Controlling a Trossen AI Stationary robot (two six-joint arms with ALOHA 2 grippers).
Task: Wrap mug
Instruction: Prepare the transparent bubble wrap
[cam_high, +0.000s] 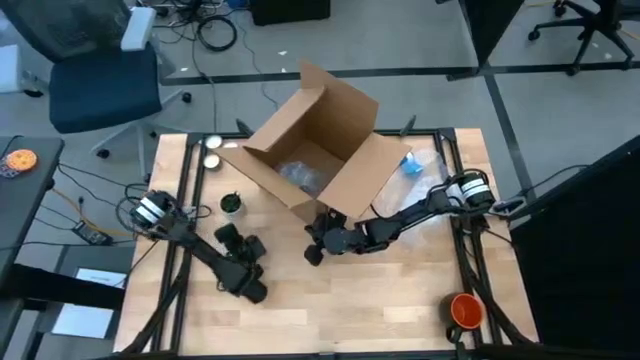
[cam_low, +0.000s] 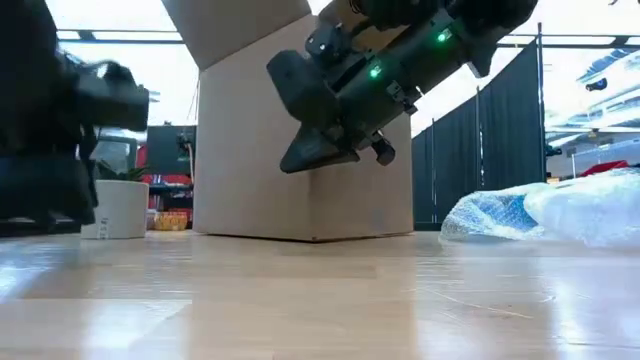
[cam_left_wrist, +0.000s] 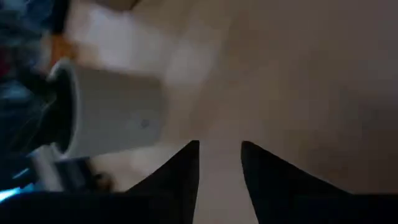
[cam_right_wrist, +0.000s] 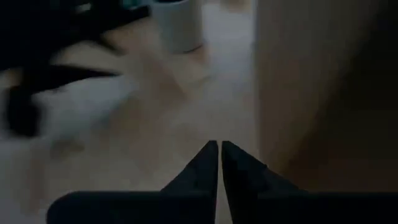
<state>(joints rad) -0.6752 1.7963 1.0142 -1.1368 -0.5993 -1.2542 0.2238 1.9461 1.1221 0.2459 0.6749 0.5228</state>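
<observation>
Left gripper (cam_high: 250, 268): hovering over bare tabletop at the near-left of the table (cam_high: 400, 310); the left wrist view is showing its fingers (cam_left_wrist: 180, 171) parted with a clear gap and nothing between them.
Right gripper (cam_high: 318, 248): hanging just in front of the cardboard box (cam_high: 310, 150), near table centre; the right wrist view is showing its fingertips (cam_right_wrist: 208, 158) pressed nearly together, holding nothing.
Mug (cam_high: 231, 204): standing upright and free on the table, right of the box, nearer the front than both grippers.
Bearing: the mug is lying far to the right of the left gripper and nearer the front, well apart from the right gripper.
Nearer arm: right, judged from the high view.
Mug axis: vertical, mouth facing up.
Bubble wrap (cam_high: 425, 168): lying at the far right, beyond the box flap, behind the mug.
</observation>
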